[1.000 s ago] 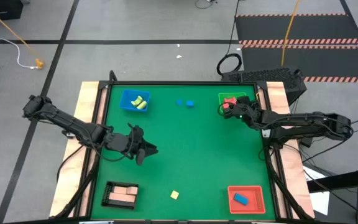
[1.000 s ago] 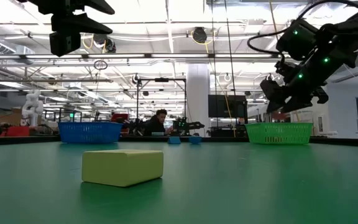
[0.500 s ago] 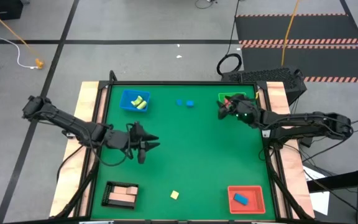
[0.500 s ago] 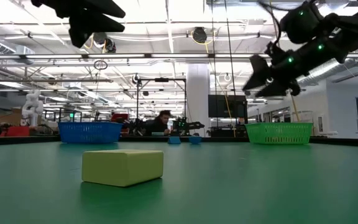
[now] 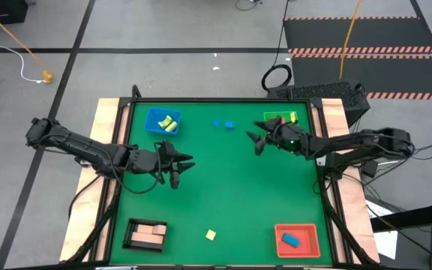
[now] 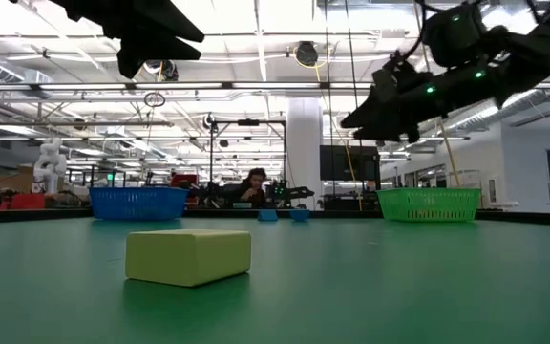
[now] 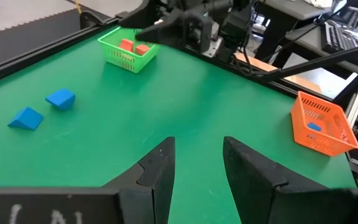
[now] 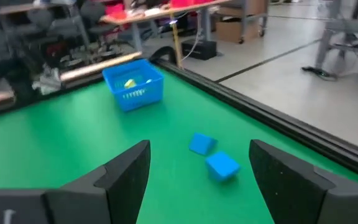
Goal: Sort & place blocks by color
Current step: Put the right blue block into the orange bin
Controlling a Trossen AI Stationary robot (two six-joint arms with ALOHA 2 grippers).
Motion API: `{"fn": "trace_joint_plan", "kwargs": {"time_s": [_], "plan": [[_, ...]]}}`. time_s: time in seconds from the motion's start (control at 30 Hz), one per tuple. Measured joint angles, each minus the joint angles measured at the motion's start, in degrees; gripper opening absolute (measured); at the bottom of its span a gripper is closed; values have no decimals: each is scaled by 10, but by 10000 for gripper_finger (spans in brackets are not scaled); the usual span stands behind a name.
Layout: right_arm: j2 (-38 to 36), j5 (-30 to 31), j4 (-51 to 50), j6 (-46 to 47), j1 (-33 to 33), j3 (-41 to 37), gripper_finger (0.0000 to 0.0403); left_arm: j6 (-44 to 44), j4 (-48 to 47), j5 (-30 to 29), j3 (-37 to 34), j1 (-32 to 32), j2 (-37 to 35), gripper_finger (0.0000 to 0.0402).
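Two blue blocks [image 5: 223, 124] lie on the green mat near the far edge, shown closer in the right wrist view [image 8: 222, 165]. A yellow-green block [image 5: 211, 235] lies near the front edge. My right gripper [image 5: 252, 143] hangs open and nearly level, left of the green tray [image 5: 280, 118], which holds red blocks [image 7: 133, 46]. It points toward the blue blocks. My left gripper [image 5: 184, 169] hovers open over the mat's left half, nothing between its fingers [image 7: 160, 168].
A blue tray [image 5: 162, 121] with yellow-green blocks stands at the far left. A black tray [image 5: 147, 235] with pink blocks is at the near left, and a red tray [image 5: 297, 240] holding a blue block at the near right. The mat's middle is bare.
My right gripper has come away from the green tray toward the table's left, rising a little and tipping from pointing down to nearly level. My left gripper has rolled about its own axis and drifted toward the far edge.
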Motion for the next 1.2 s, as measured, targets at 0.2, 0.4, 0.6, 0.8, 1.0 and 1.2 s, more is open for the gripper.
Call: {"fn": "trace_joint_plan", "kwargs": {"time_s": [0.2, 0.4, 0.6, 0.8, 1.0, 1.2], "plan": [[107, -21, 8, -82, -4, 77, 263, 12, 0, 0, 0, 0, 0, 136], [191, -25, -46, -117, -42, 167, 263, 14, -7, 1, 0, 0, 0, 136], [246, -133, -183, -32, -116, 241, 263, 38, -22, 1, 0, 0, 0, 136], [296, -216, -213, -29, -142, 297, 263, 100, -21, 1, 0, 7, 0, 136], [330, -219, -280, -95, -143, 351, 263, 105, -22, 1, 0, 25, 0, 136], [342, -218, -311, -135, -152, 366, 263, 105, -23, 1, 0, 38, 0, 136]]}}
